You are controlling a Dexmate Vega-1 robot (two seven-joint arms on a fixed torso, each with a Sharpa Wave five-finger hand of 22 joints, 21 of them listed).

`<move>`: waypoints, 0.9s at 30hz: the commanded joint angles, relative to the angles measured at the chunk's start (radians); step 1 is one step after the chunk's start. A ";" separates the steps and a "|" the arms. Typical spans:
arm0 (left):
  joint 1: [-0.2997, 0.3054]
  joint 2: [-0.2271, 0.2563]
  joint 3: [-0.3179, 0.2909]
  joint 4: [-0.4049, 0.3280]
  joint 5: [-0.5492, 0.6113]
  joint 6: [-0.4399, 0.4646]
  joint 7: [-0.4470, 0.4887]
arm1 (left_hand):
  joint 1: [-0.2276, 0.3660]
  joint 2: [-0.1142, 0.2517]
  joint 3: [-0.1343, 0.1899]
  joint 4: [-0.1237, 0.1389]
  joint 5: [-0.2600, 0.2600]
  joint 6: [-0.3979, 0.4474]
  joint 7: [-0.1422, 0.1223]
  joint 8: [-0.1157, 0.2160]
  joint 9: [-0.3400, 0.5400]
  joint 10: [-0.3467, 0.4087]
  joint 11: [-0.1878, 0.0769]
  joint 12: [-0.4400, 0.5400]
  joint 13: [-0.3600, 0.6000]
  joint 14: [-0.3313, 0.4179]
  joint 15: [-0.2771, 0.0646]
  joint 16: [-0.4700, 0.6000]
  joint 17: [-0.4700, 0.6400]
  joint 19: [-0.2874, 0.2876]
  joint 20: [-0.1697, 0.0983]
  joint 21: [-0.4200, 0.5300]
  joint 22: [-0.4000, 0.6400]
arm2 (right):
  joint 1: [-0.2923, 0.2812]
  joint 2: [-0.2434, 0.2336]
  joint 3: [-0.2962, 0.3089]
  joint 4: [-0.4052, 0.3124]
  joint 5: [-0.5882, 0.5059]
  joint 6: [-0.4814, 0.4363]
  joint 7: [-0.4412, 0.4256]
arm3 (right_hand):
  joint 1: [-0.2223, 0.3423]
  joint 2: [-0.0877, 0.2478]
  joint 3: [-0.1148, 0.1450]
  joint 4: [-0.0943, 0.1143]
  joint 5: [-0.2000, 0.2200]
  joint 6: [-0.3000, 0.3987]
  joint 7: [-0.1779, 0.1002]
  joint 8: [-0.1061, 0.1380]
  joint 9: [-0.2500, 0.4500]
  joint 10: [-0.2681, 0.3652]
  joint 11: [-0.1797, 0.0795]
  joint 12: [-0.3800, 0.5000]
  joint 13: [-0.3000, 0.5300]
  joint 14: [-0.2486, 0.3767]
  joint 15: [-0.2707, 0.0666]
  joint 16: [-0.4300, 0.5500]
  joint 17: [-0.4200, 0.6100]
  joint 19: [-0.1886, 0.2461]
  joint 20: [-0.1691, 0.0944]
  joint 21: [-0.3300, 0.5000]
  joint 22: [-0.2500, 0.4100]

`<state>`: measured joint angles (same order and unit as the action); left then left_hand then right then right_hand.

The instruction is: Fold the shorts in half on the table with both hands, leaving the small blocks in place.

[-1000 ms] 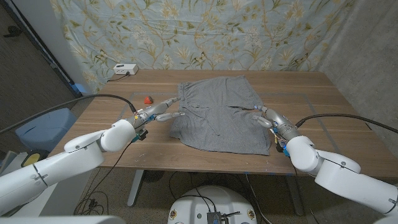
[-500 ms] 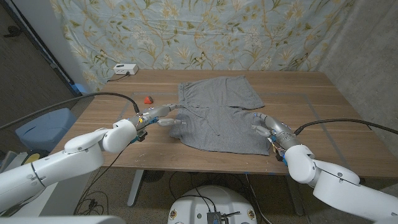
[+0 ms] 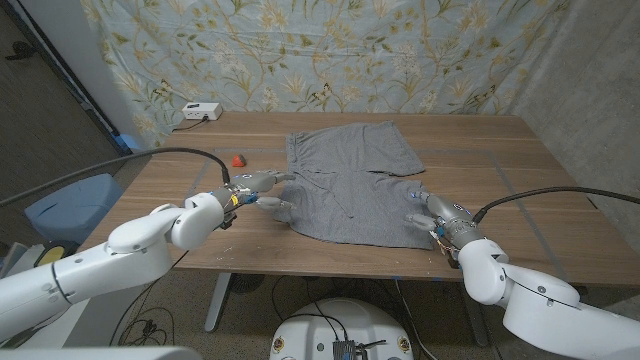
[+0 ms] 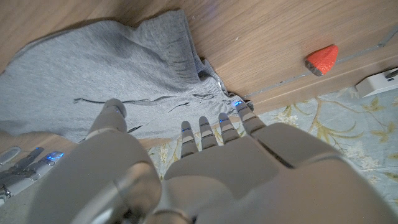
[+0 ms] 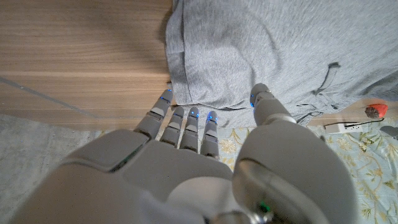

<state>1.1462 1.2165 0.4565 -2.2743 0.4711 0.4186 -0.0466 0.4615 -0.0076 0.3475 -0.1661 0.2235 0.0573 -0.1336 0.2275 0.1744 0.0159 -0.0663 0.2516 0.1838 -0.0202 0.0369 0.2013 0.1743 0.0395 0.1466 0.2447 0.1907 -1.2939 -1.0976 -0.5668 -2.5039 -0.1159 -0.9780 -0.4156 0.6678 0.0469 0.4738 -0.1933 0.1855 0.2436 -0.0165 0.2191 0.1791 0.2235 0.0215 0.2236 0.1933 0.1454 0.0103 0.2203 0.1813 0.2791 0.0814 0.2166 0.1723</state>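
Grey shorts (image 3: pixel 355 185) lie spread on the wooden table (image 3: pixel 500 150), waistband to my left. My left hand (image 3: pixel 262 188) hovers at the waistband's near left edge, fingers apart and holding nothing. In the left wrist view its thumb (image 4: pixel 115 109) is over the cloth (image 4: pixel 112 68) and its fingers (image 4: pixel 217 124) reach past the waistband. My right hand (image 3: pixel 425 210) is at the shorts' near right corner, also empty. In the right wrist view its fingertips (image 5: pixel 186 118) reach the hem (image 5: pixel 205 99) and its thumb sits over the cloth. A small red block (image 3: pixel 237 159) lies left of the shorts.
A white box (image 3: pixel 201 111) with a cable stands at the table's far left corner. A patterned cloth (image 3: pixel 320 50) hangs behind the table. Bare wood stretches right of the shorts, marked with faint tape lines (image 3: pixel 500 160). A blue bin (image 3: pixel 65 205) stands left of the table.
Both hands have drawn back toward the table's near edge. The right hand slid from the shorts' right side to the near right corner. The shorts have barely shifted.
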 commanded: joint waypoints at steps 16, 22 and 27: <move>-0.090 -0.102 0.145 -0.004 0.471 0.116 -0.283 | 0.150 -0.026 0.018 -0.019 0.041 0.007 0.005 -0.010 0.006 0.042 -0.018 -0.003 0.008 0.022 0.015 -0.007 0.004 0.030 0.007 0.003 -0.001 | 0.252 -0.082 -0.270 -0.087 -0.061 -0.261 0.213 | 0.112 -0.066 0.010 0.007 0.018 -0.029 -0.026 -0.019 0.007 -0.054 -0.023 -0.033 0.005 -0.025 -0.010 -0.028 0.003 -0.003 0.006 -0.011 0.007; -0.104 -0.131 0.159 0.012 0.557 0.110 -0.350 | 0.241 -0.038 0.027 -0.018 0.055 0.046 -0.001 -0.001 0.008 0.079 -0.039 0.002 0.009 0.029 0.010 -0.009 0.003 0.043 0.001 0.000 -0.001 | 0.326 -0.073 -0.348 -0.079 -0.089 -0.286 0.253 | 0.134 -0.072 0.014 0.008 0.023 -0.041 -0.034 -0.023 0.008 -0.067 -0.028 -0.036 0.006 -0.039 -0.010 -0.032 0.004 -0.008 0.006 -0.013 0.007; -0.101 -0.158 0.164 0.031 0.634 0.110 -0.376 | 0.304 -0.046 0.031 -0.015 0.062 0.086 -0.026 0.007 0.009 0.096 -0.059 0.000 0.009 0.029 -0.004 -0.011 0.003 0.024 -0.003 -0.012 -0.001 | 0.390 -0.063 -0.412 -0.072 -0.102 -0.322 0.298 | 0.162 -0.077 0.021 0.008 0.028 -0.041 -0.048 -0.022 0.008 -0.075 -0.057 -0.036 0.007 -0.044 -0.017 -0.031 0.005 -0.010 0.002 -0.014 0.008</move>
<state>1.0579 1.1086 0.5975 -2.2722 0.9465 0.5247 -0.3309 0.7391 -0.0507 0.3710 -0.1817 0.2777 0.1291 -0.1483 0.2274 0.1795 0.1013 -0.1161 0.2516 0.1888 0.0087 0.0427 0.1947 0.1743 0.0786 0.1432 0.2382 0.1862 -1.0364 -1.1701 -0.8438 -2.5828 -0.1848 -1.2299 -0.2048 0.8097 -0.0272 0.4846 -0.1877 0.2042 0.2012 -0.0540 0.1995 0.1841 0.1478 -0.0182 0.1885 0.1980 0.1031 -0.0019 0.1913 0.1842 0.2708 0.0863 0.2033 0.1747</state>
